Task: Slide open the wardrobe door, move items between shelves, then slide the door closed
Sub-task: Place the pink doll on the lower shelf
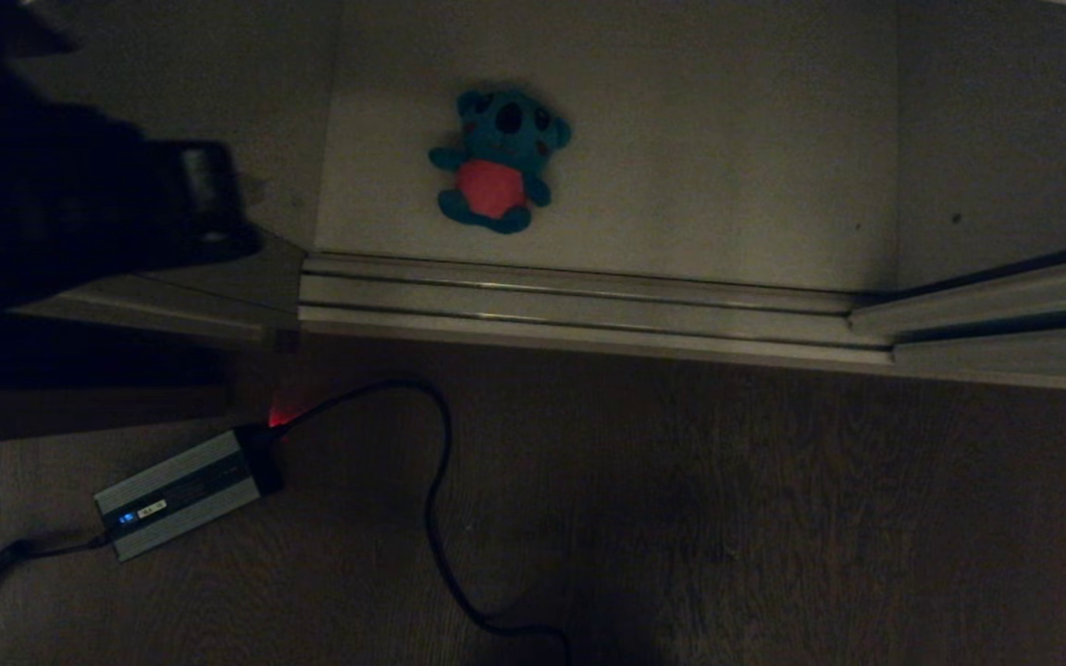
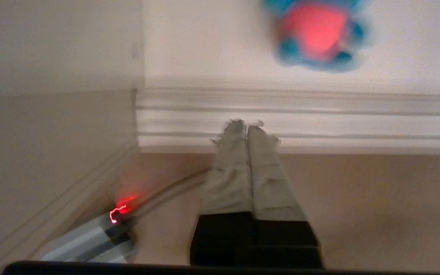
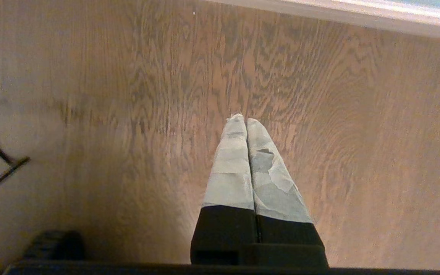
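Teal-blue plush toy (image 1: 499,159) is lying on the white shelf (image 1: 727,139) just beyond the door track (image 1: 579,301), and I am hovering my nearer left pincer (image 2: 247,126), closed and empty, short of that track.

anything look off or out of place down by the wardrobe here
Mostly tidy. The teal-blue plush toy with the red belly lies flat on the white shelf board, intact. The oddity is a grey metal power brick with its black cable looping loose over the wooden floor before the pale door track.
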`<state>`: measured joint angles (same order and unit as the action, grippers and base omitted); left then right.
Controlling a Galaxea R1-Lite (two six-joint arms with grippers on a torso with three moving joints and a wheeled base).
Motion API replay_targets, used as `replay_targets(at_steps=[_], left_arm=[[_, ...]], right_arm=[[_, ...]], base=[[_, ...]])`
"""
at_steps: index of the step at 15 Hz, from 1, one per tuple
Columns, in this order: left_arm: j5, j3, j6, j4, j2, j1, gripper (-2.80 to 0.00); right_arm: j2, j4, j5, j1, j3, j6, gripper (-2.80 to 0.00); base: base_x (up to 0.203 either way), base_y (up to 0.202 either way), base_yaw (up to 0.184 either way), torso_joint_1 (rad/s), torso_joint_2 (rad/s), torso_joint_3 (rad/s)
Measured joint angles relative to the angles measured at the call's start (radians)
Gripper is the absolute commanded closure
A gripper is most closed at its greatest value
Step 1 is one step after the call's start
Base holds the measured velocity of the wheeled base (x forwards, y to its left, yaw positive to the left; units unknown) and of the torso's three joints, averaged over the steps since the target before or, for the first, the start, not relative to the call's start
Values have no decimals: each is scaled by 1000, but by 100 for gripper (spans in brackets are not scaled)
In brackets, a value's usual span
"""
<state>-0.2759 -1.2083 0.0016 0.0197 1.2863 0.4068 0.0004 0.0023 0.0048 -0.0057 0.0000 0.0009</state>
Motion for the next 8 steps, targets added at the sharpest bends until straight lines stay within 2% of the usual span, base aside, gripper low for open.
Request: replay_targets(at_steps=[4, 8], left_arm=[[78, 236, -2, -182, -273, -11, 0], [141, 448, 1, -213, -430, -20, 0]], right_arm=[[0, 0, -1, 0, 0, -1, 0], [0, 0, 0, 0, 0, -1, 0]], base=[[0, 0, 0, 0, 0, 0], [0, 0, 0, 0, 0, 0]])
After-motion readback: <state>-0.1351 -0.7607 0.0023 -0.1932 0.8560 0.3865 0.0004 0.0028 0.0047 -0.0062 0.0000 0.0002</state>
